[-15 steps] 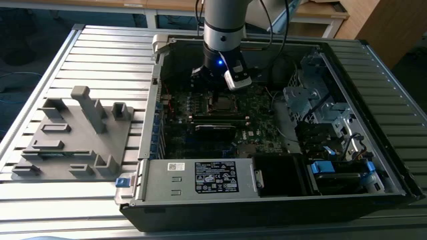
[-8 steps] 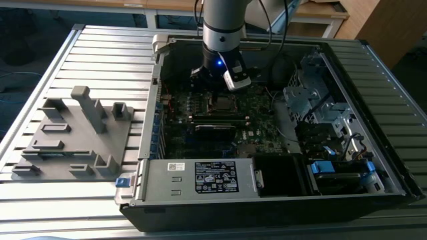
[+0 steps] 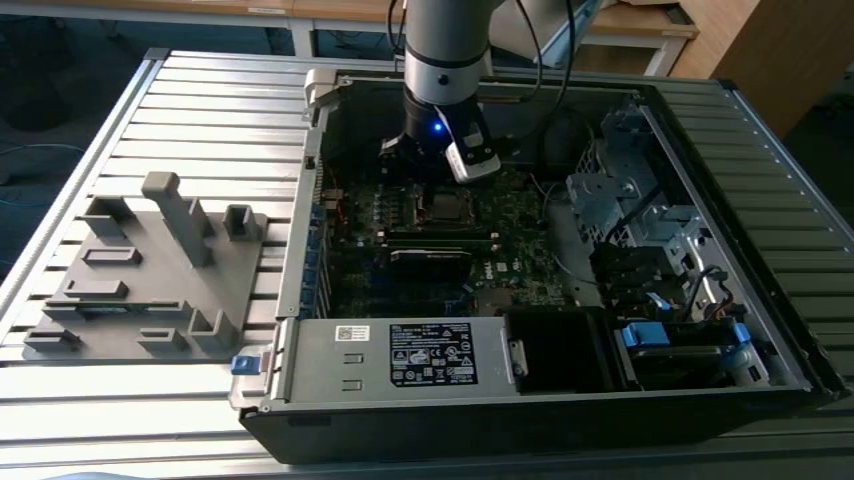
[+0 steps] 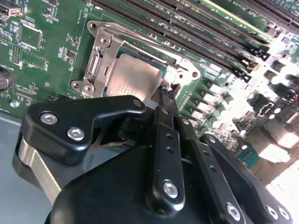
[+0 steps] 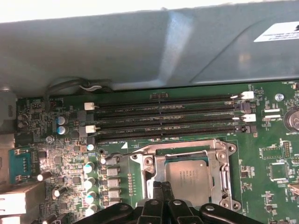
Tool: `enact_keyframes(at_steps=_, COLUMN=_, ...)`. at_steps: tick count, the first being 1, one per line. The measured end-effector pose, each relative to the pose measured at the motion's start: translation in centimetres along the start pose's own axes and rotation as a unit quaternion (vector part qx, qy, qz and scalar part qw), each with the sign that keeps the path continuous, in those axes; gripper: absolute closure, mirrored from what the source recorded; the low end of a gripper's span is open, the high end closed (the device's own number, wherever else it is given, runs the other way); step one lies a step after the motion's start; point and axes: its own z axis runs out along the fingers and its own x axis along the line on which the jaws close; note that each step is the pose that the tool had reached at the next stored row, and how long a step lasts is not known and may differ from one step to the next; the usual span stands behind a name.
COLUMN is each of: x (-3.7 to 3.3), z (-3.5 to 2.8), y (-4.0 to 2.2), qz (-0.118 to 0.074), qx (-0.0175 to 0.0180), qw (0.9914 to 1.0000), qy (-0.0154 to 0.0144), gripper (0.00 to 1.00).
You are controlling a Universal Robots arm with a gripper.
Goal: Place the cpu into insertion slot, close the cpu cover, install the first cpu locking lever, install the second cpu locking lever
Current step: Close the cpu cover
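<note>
The cpu (image 4: 133, 79) (image 5: 187, 175) lies flat in the insertion slot (image 3: 441, 205) on the green board, its dull silver top showing. The cpu cover (image 4: 99, 58) (image 5: 218, 163) is down around it, and the chip shows through its window. A thin metal lever (image 4: 140, 39) runs along one side of the socket. My gripper (image 4: 167, 95) (image 5: 161, 186) (image 3: 424, 172) hangs low over the socket's edge beside the cpu, its black fingers pressed together. Whether anything thin sits between the tips I cannot tell.
Long black memory slots (image 5: 168, 116) run beside the socket, with the grey case wall (image 5: 140, 46) beyond them. The labelled power supply box (image 3: 400, 355) fills the case's near side. A drive cage (image 3: 641, 210) stands at the exterior view's right, a grey fixture plate (image 3: 147, 270) at its left.
</note>
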Motion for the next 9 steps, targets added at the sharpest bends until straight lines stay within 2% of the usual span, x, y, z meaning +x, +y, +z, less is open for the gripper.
enact_keyframes(at_steps=9, x=0.08, z=0.06, y=-0.01, qz=0.000, qx=0.0000, qw=1.00000, qy=0.0000, gripper=0.90)
